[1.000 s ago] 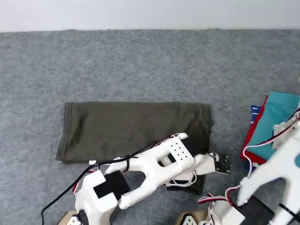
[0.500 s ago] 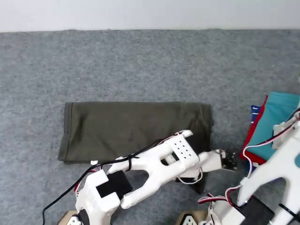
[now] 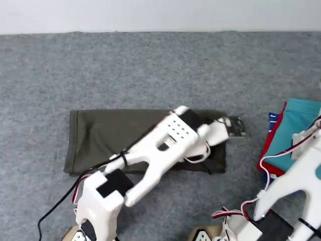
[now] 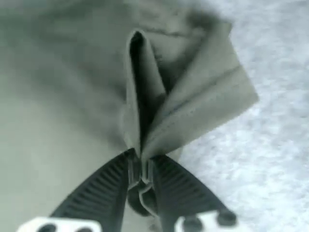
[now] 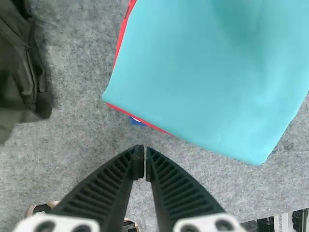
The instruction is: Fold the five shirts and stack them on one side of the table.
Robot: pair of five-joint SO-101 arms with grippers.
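— What is the work laid on, and what is found nearest?

— A grey, felt-like table top [image 3: 150, 65] is spread under everything. Nearest, at its front edge, the bases of two white arms are set. The right arm [image 3: 293, 181] is raised at the right-hand side.

— How are that arm's jaws held?

— The right gripper [image 5: 141, 155] is seen pressed closed, fingertip to fingertip, with nothing caught between. It is held above bare grey surface, just short of the stack.

— What is the stack made of?

— A folded teal shirt [image 5: 207, 72] is laid on top. The edge of a red shirt [image 3: 263, 161] is shown beneath it, and a corner of blue cloth [image 3: 272, 120] is seen at the far side. The stack is placed at the table's right edge.

— And the shirt being worked?

— An olive shirt [image 3: 110, 138] is laid in the middle of the table as a long folded band, apart from the stack. The left arm [image 3: 155, 150] is stretched diagonally over it toward its right-hand end.

— Is anything gripped there?

— The left gripper [image 4: 141, 164] is clamped tight on a pinched fold of the olive cloth. The fold is raised above the rest of the shirt, and a hemmed corner is flared out beside it over the grey surface.

— What lies farthest off?

— A pale wall [image 3: 160, 15] is met along the table's far edge.
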